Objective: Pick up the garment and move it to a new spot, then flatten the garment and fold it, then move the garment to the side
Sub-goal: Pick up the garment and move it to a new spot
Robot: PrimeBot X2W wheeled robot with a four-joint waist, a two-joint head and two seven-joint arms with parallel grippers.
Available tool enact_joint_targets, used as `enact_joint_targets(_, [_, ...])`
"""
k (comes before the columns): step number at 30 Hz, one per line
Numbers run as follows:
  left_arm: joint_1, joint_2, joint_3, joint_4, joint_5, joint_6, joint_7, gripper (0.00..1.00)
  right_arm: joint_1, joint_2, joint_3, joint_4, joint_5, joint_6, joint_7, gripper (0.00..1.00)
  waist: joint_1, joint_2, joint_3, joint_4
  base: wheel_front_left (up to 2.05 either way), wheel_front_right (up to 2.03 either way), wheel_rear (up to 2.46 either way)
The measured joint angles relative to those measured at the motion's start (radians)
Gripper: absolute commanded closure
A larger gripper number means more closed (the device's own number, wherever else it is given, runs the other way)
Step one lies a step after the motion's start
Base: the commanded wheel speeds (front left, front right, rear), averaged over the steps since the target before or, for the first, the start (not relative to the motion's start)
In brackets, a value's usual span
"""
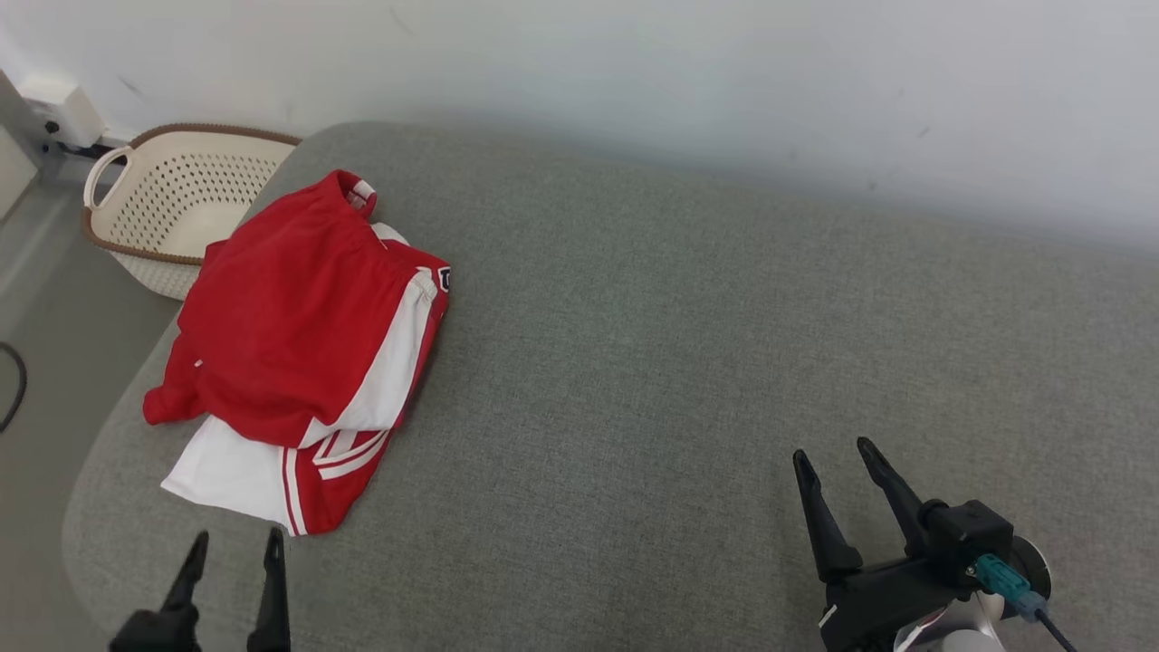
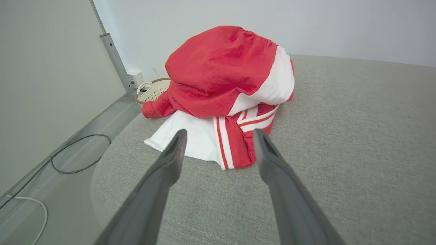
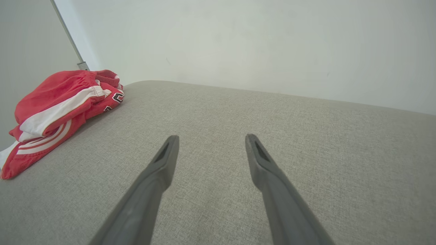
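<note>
Left hand (image 1: 237, 536) nearest me, low at left, jaws apart, empty. Right hand (image 1: 831, 451) low at right, jaws apart, empty, over bare grey cushion (image 1: 688, 344). Garment (image 1: 299, 344), red and white, lies in crumpled heap on cushion's left end: straight ahead of left hand, hem just beyond its tips, well apart from right hand. Long axis runs near-to-far. Left arm nearer; I judge pick falls to it. Basket (image 1: 181, 195) beyond far-left corner.

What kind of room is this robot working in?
Probably an indoor laundry-folding corner: a red-and-white garment lies bunched on a grey upholstered surface, a perforated laundry basket stands on the floor beside it, by a white wall.
</note>
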Motion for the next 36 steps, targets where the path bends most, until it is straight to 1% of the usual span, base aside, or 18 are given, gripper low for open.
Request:
enact_joint_targets(6, [-0.129, 0.026, 0.059, 0.057, -0.021, -0.08, 0.0, 0.0, -0.023, -0.039, -0.001, -0.007, 0.011, 0.0, 0.0, 0.0, 0.0, 0.0001, 0.067, 0.0, 0.0, 0.0, 0.0])
enact_joint_targets(9, [-0.223, 0.065, 0.076, 0.117, -0.027, -0.122, 0.0, 0.0, -0.029, -0.055, -0.006, -0.015, 0.015, 0.0, 0.0, 0.0, 0.0001, 0.0, 0.103, -0.011, 0.0, 0.0, 0.0])
enact_joint_targets(14, [-0.399, 0.129, 0.071, 0.244, -0.051, -0.166, 0.0, 0.0, -0.064, -0.084, -0.012, -0.027, 0.018, 0.0, 0.0, 0.0, 0.0001, 0.0001, 0.168, -0.032, 0.0, 0.0, 0.0])
enact_joint_targets(15, [-0.399, 0.129, 0.071, 0.244, -0.051, -0.166, 0.0, 0.0, -0.064, -0.084, -0.012, -0.027, 0.018, 0.0, 0.0, 0.0, 0.0001, 0.0001, 0.168, -0.032, 0.0, 0.0, 0.0])
enact_joint_targets(16, [-0.432, 0.146, 0.063, 0.271, -0.053, -0.169, 0.0, 0.0, -0.07, -0.089, -0.016, -0.028, 0.021, 0.0, 0.0, 0.0, 0.0002, 0.0001, 0.181, -0.037, 0.0, 0.0, 0.0])
enact_joint_targets(21, [-0.573, 0.197, 0.025, 0.46, -0.115, -0.182, 0.006, 0.0, -0.093, -0.106, -0.014, -0.037, 0.024, 0.0, 0.0, 0.0, 0.0002, 0.0001, 0.239, -0.065, 0.0, 0.0, 0.0])
enact_joint_targets(23, [-0.63, 0.224, -0.033, 0.509, -0.151, -0.182, 0.034, 0.0, -0.099, -0.111, -0.022, -0.033, 0.027, 0.0, 0.0, 0.0, 0.0002, 0.0001, 0.259, -0.077, 0.0, 0.0, 0.0])
enact_joint_targets(27, [-0.708, 0.254, -0.145, 0.567, -0.237, -0.183, 0.097, 0.0, -0.106, -0.126, -0.023, -0.035, 0.033, 0.0, -0.001, 0.0, 0.0001, 0.0001, 0.297, -0.097, 0.0, 0.0, 0.0])
enact_joint_targets(29, [-0.734, 0.28, -0.184, 0.596, -0.279, -0.183, 0.128, 0.0, -0.111, -0.128, -0.026, -0.039, 0.035, 0.001, -0.001, 0.0, 0.0, 0.0, 0.314, -0.105, 0.0, 0.0, 0.0])
enact_joint_targets(32, [-0.767, 0.308, -0.223, 0.639, -0.313, -0.182, 0.142, 0.0, -0.122, -0.127, -0.028, -0.044, 0.04, 0.001, -0.002, 0.0, -0.0001, 0.0, 0.334, -0.118, 0.0, 0.0, 0.0])
enact_joint_targets(33, [-0.776, 0.311, -0.233, 0.654, -0.32, -0.182, 0.146, 0.16, -0.123, -0.126, -0.028, -0.045, 0.041, 0.001, -0.003, 0.0, 0.0, 0.0, 0.338, -0.122, 0.0, 0.0, 0.0])
enact_joint_targets(34, [-0.783, 0.309, -0.239, 0.67, -0.332, -0.183, 0.147, 0.69, -0.125, -0.124, -0.027, -0.045, 0.041, 0.001, -0.005, 0.0, -0.0001, 0.0, 0.341, -0.127, 0.0, 0.0, 0.0])
enact_joint_targets(35, [-0.788, 0.307, -0.248, 0.684, -0.342, -0.182, 0.153, 1.0, -0.127, -0.123, -0.026, -0.045, 0.042, 0.001, -0.005, 0.0, 0.0, 0.0, 0.342, -0.131, 0.0, 0.0, 0.0])
enact_joint_targets(36, [-0.789, 0.307, -0.262, 0.697, -0.35, -0.183, 0.157, 1.0, -0.127, -0.12, -0.027, -0.045, 0.043, 0.001, -0.005, 0.0, 0.0, 0.0, 0.342, -0.135, 0.0, 0.0, 0.0])
